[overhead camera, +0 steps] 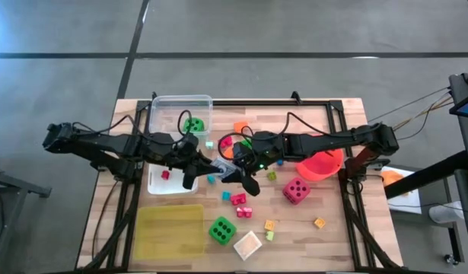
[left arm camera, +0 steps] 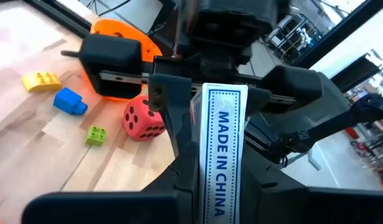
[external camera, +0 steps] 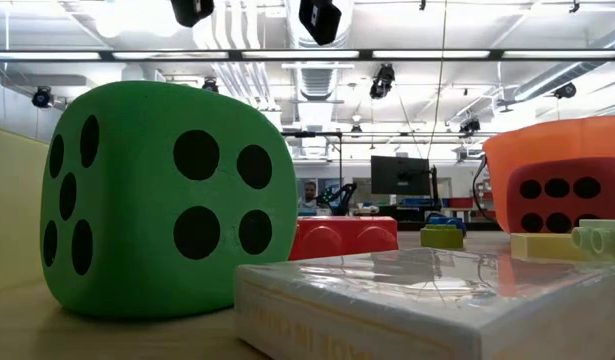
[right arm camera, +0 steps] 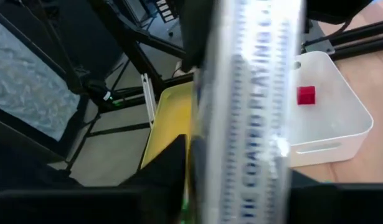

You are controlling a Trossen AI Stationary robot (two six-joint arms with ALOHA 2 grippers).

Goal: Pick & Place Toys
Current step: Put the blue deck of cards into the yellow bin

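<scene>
A slim white cardboard pack of playing cards with blue print, wrapped in clear film (left arm camera: 219,155), is held up above the middle of the table, between the white plastic tub (right arm camera: 340,124) on the left and the pink foam die with black dots (left arm camera: 143,119) on the right. The left gripper (overhead camera: 195,172) is clenched on the pack's flat faces at one end. The right gripper (overhead camera: 247,181) is seen at the other end, but it cannot be told whether it grips or has let go. The pack is judged to be light and stiff. The film is expected to be slippery, so a tilt or slide between the pads is the risk. It is best taken across the two broad faces, near the middle of its length, and not by the narrow edges.
</scene>
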